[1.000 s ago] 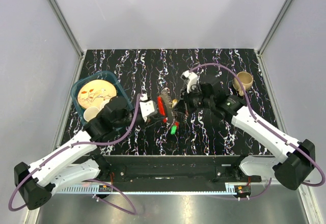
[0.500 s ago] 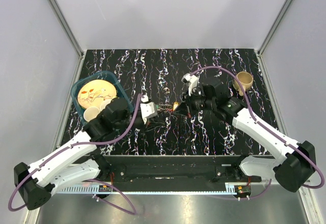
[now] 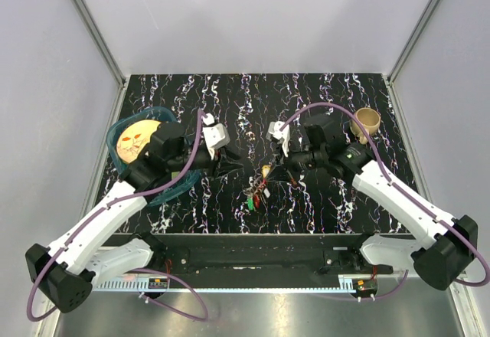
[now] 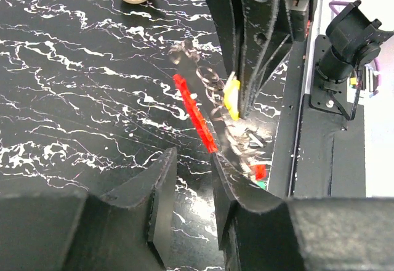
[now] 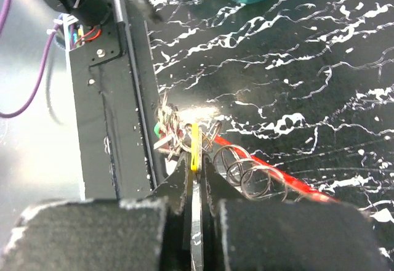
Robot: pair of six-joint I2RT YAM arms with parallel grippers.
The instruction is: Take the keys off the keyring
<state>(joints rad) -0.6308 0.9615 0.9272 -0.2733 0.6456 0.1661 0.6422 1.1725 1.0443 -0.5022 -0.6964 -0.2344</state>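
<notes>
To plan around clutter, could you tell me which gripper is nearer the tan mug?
Right. The right gripper, pinching a yellow key, is left of the mug, mid-table; the left gripper is even farther left.

Bright even light; blurred near jaws, glare.

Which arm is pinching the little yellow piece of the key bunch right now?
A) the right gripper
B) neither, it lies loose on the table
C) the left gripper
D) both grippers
A: the right wrist view shows the right gripper shut on the yellow piece, while the left gripper stands open and empty.
</notes>
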